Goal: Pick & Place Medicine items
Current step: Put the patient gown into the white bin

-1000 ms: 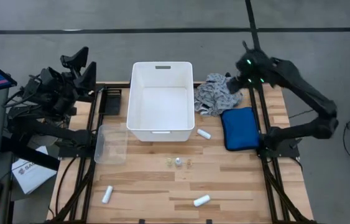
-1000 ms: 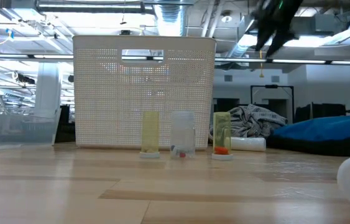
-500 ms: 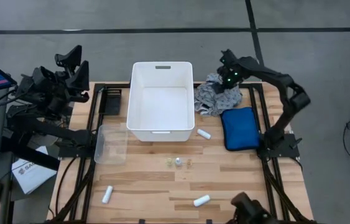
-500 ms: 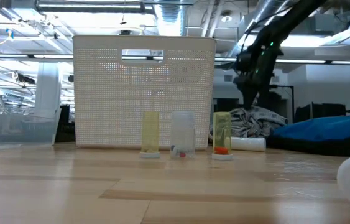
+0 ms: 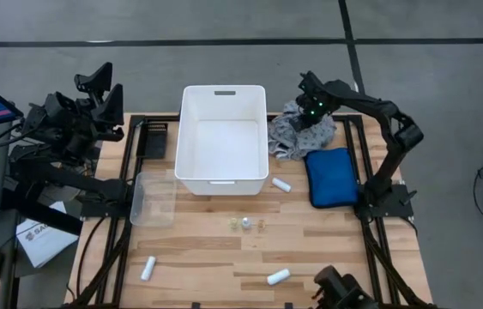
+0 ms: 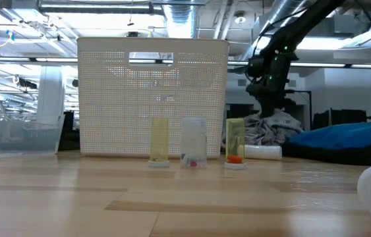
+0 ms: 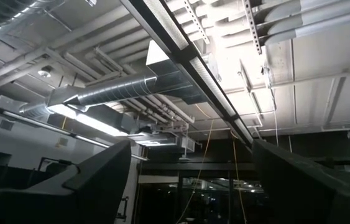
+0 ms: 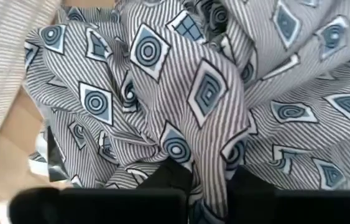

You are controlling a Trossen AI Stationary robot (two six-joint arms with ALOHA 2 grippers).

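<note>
Three white tubes lie on their sides on the table: one [image 5: 281,184] by the white bin's near right corner, one [image 5: 147,269] near left, one [image 5: 278,276] near the front edge. Three small vials [image 5: 246,224] stand upright in a row at mid-table; in the low view two of them look yellow [image 6: 159,140] and one clear [image 6: 194,141]. My right gripper [image 5: 308,118] is down on the grey patterned cloth [image 5: 297,133], right of the bin. My left gripper [image 7: 187,186] is raised at the far left, open, pointing at the ceiling. My right gripper pinches a raised fold of the cloth [image 8: 209,158] between its two fingers. The fingers come from above, pointing down. The cloth lies crumpled on the table around the fold.
The white bin [image 5: 191,137] stands at the far middle. A blue padded pouch [image 5: 330,176] lies right of it, nearer than the cloth. A clear plastic container [image 5: 153,197] sits at the left. A dark shape [image 5: 337,292] shows at the near right edge.
My right gripper has swung from above the table's far right edge toward the left and come down onto the grey patterned cloth. A dark shape has appeared at the near right edge. The tubes and vials have not moved.
</note>
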